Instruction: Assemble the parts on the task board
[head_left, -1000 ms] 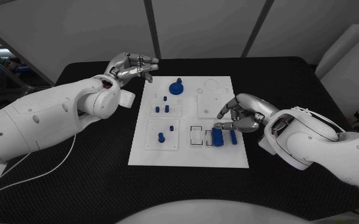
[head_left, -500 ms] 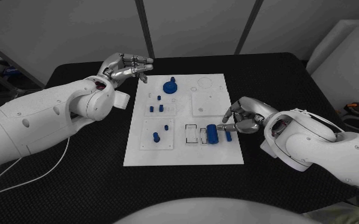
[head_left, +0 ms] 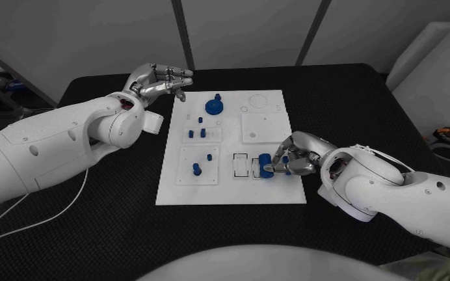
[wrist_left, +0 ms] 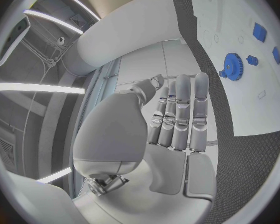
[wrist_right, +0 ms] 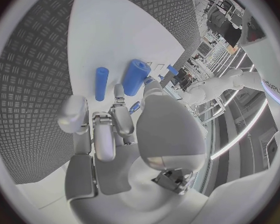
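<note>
Right robot hand [head_left: 298, 157] shifted above white task board [head_left: 235, 193] since earlier frame.
Fingers curled beside thick blue cylinder [head_left: 265, 166]; grasp cannot be told. Left robot hand [head_left: 157, 82] raised off tabletop [head_left: 112, 229], fingers bent, empty.

Right robot hand [head_left: 298, 156] leaves board's near-right slots in view; bare table [head_left: 347, 99] beyond.

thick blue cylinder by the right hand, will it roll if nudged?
Probably. The thick blue cylinder lies on its side on the smooth task board, so a sideways nudge would likely roll it. It looks rigid, likely plastic, so it shouldn't deform. The right robot hand is right beside it; whether the fingers already touch it I can't tell.
</note>
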Robot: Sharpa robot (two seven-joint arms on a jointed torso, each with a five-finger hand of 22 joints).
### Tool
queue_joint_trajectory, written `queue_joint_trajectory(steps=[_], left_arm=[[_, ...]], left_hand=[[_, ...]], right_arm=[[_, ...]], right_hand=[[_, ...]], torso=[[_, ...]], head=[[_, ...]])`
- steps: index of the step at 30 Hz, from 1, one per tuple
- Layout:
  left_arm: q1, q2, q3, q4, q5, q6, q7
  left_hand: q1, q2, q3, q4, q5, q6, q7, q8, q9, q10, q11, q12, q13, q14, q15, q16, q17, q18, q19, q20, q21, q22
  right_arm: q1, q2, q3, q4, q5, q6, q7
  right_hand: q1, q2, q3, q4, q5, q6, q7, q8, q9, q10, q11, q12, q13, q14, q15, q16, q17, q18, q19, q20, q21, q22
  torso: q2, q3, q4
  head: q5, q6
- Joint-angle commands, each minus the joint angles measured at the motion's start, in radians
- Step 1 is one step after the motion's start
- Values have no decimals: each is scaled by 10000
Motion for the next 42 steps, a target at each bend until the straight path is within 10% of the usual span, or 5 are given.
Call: queue_joint_trajectory(steps=[1, 21, 31, 42], left_arm=[[15, 2, 3, 9, 24, 109, 28], [15, -41, 2, 31, 24, 157, -29], [16, -57, 2, 43, 24, 193, -61], [15, -48, 1, 23, 24, 208, -80]], left_hand=[[-31, 96, -16, -29, 10, -7, 51, -42, -6, -38, -8, 3, 2, -50, 40, -66, -17, 358, -65, -5, -68, -9], [-44, 103, -23, -20, 10, -3, 49, -41, -6, -38, -9, 11, 3, -49, 40, -68, -23, 359, -68, -2, -74, -11], [-44, 103, -23, -20, 10, -3, 49, -41, -6, -38, -9, 11, 3, -49, 40, -68, -23, 359, -68, -2, -74, -11], [-35, 112, -18, -26, 14, -2, 46, -41, -6, -42, -12, 16, 3, -51, 37, -71, -28, 362, -70, -3, -78, -12]], right_arm=[[-23, 116, 0, -58, -185, 81, -216], [-188, 626, -4, -508, -466, 368, -352], [-208, 499, -4, -347, -331, -283, -415], [-207, 220, 1, 126, 847, -1232, -270]], right_hand=[[-129, 1, -59, 13, 37, -61, 12, 61, 11, 106, 3, 45, 31, 1017, -42, 49, 2449, -124, 66, -27, 68, 8], [723, 98, -61, -162, 260, -262, 37, 300, 141, 62, 21, 86, 208, 1019, -27, 54, 2460, -123, 30, -14, 71, 22], [1400, 327, 54, -335, 1842, -185, -20, 528, 239, 208, -41, 281, 549, 1028, -72, 70, 2499, -133, 63, -44, 123, 117], [1624, 515, 218, -262, 2679, -57, -112, 601, 247, 318, -127, 387, 746, 1037, -142, 87, 2540, -139, 84, -105, 153, 166]], torso=[[-2, -3, 15], [-14, -18, 9], [-20, -1, -21], [-27, -25, 6]], head=[[24, -18], [87, -112], [107, -61], [80, 2]])
